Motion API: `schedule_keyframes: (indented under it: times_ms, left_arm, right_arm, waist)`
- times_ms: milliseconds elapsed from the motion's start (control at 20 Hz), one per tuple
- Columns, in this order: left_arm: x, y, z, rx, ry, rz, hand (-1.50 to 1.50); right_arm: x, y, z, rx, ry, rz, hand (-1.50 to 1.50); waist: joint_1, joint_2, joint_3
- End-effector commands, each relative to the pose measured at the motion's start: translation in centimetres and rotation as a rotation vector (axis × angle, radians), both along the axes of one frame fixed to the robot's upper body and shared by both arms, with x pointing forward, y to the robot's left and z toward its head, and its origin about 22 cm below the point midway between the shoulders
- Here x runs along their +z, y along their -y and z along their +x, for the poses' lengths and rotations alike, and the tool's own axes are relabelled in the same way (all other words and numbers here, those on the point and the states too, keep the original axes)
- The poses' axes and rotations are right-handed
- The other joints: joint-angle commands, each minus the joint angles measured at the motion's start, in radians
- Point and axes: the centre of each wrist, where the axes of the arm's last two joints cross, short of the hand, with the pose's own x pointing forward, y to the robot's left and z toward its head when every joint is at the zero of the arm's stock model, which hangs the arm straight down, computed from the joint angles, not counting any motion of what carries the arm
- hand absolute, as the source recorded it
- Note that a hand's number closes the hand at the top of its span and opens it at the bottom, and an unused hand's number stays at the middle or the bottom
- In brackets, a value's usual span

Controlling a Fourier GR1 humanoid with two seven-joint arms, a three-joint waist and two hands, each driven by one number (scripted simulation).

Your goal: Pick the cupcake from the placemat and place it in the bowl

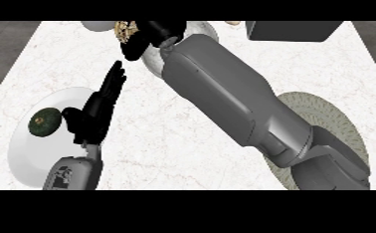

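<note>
Fingers of the right hand [150, 34] curl round the cupcake [126, 29] just left of the bowl [200, 29]; left hand [99, 108], relaxed, rests nearer.

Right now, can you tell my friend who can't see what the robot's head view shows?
The robot's right hand reaches far across the white counter, curled round a cupcake just left of a white bowl. Its left hand rests open, fingers up, over a white plate with a dark green avocado. A round woven placemat lies at the right.
</note>
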Motion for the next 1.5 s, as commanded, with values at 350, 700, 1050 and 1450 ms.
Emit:
schedule_keyframes:
  times_ms: [350,700,1050,1450]
  left_arm:
    - [-0.2,1.2,0.4,-0.022,0.014,0.005,0.00]
    - [-1.1,0.7,-0.6,-0.008,-0.002,-0.011,0.00]
    - [0.8,-0.6,0.8,-0.020,0.002,-0.006,0.00]
    - [1.2,0.6,0.1,0.005,0.012,-0.003,0.00]
  right_arm:
    - [-6.3,5.5,4.8,-0.118,-0.045,-0.079,1.50]
    - [-9.4,8.3,5.4,0.031,-0.321,0.029,-1.50]
    - [-9.4,9.0,5.6,0.161,-0.224,0.243,-1.50]
    - [-7.4,9.6,6.3,0.120,-0.161,0.493,-1.50]
  waist:
    - [0.034,0.017,0.000]
    - [0.028,0.013,0.001]
    - [0.021,0.012,0.002]
    - [0.005,0.002,0.002]
